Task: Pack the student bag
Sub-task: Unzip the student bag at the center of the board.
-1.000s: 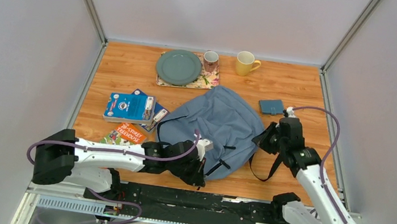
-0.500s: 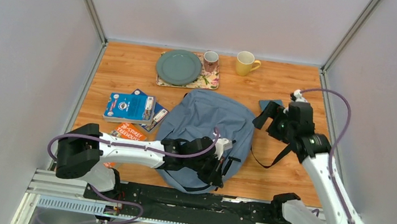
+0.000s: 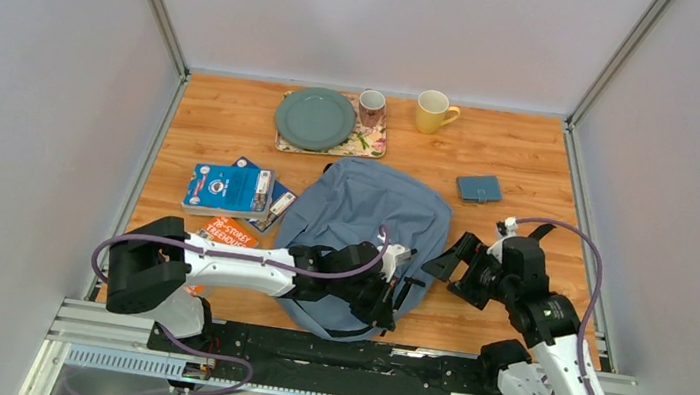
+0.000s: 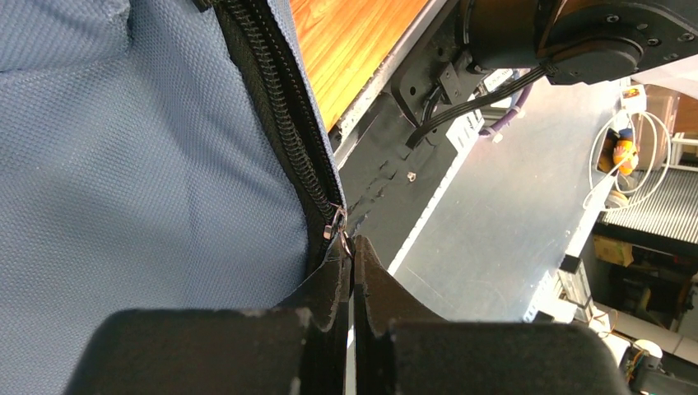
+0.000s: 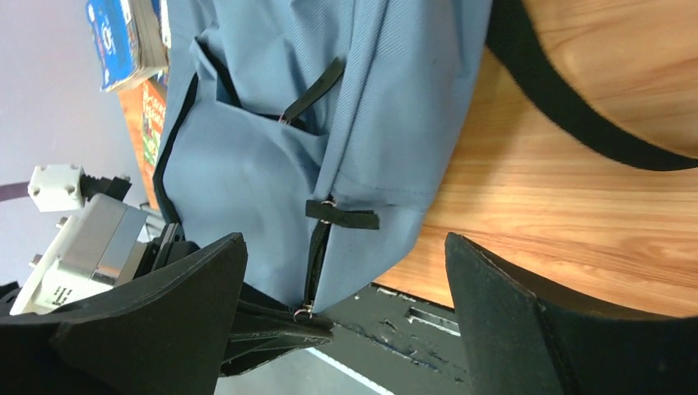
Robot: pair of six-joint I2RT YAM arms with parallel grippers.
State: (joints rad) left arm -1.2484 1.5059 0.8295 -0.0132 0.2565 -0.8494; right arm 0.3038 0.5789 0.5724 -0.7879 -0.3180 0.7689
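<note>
Student bag: large grey-blue backpack (image 3: 364, 214) lying flat in the middle of the wooden table (image 3: 532, 159), its near end reaching the front edge
Left gripper: (image 4: 351, 257) fingers pressed together at the bag's near end, seemingly pinching the small metal zipper pull (image 4: 337, 226) on the black zip
Right gripper: (image 5: 346, 247) fingers spread wide apart, holding nothing, hovering just beside the bag's right side
Strap: black strap (image 5: 576, 123) trailing on the wood to the right of the bag
Left of bag: stack of blue books (image 3: 228, 188), with an orange book (image 3: 224, 233) nearer the arms
Right of bag: small teal case (image 3: 479, 188), apart from the bag
Far side: green plate (image 3: 314, 118) and patterned mug (image 3: 371, 107) on a floral tray (image 3: 368, 141), yellow mug (image 3: 432, 111) beside them
</note>
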